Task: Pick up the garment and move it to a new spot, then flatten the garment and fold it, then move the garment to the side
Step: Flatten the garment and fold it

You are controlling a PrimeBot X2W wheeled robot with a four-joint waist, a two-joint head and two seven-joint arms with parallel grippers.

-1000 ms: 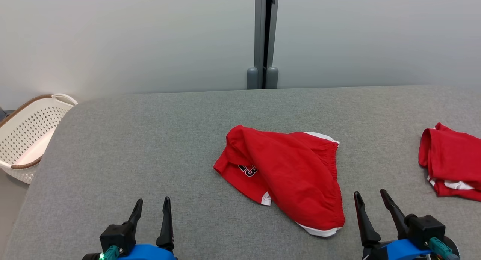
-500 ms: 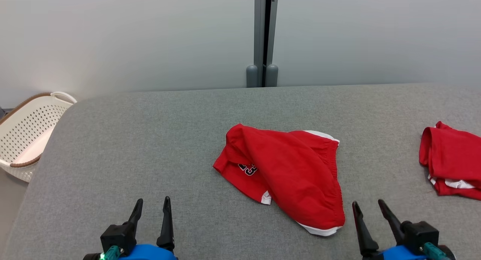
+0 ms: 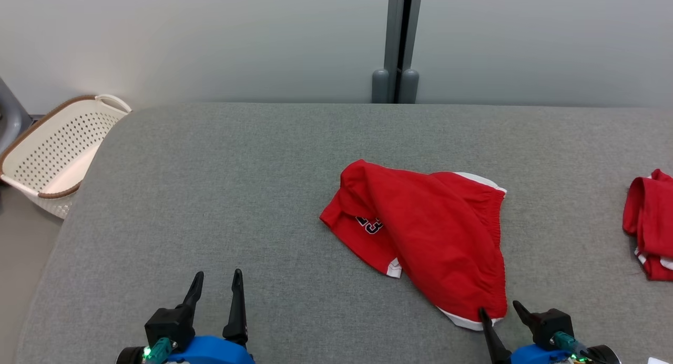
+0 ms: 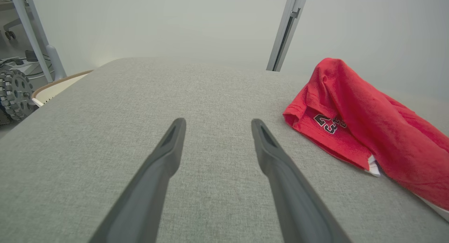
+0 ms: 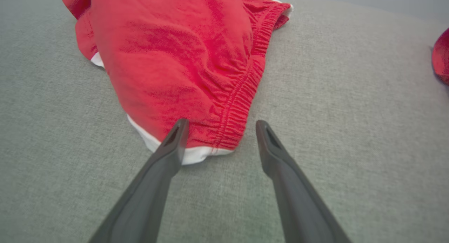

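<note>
Pick-up step: red garment (image 3: 426, 238) crumpled on surface (image 3: 210, 195).
Left end effector (image 3: 218, 273) spread; right end effector (image 3: 498, 307) spread at the near hem (image 5: 196, 155) I must pinch.

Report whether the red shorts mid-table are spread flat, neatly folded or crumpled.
Crumpled: the red fabric shorts lie in a heap on the grey padded table, one layer flopped over the numbered leg.

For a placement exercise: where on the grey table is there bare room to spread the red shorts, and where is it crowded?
Bare: the table left of the red shorts, from the basket to the left gripper. Also the strip behind the shorts, to the far edge. Crowded: the right, with the right gripper at the hem and a second red garment.
</note>
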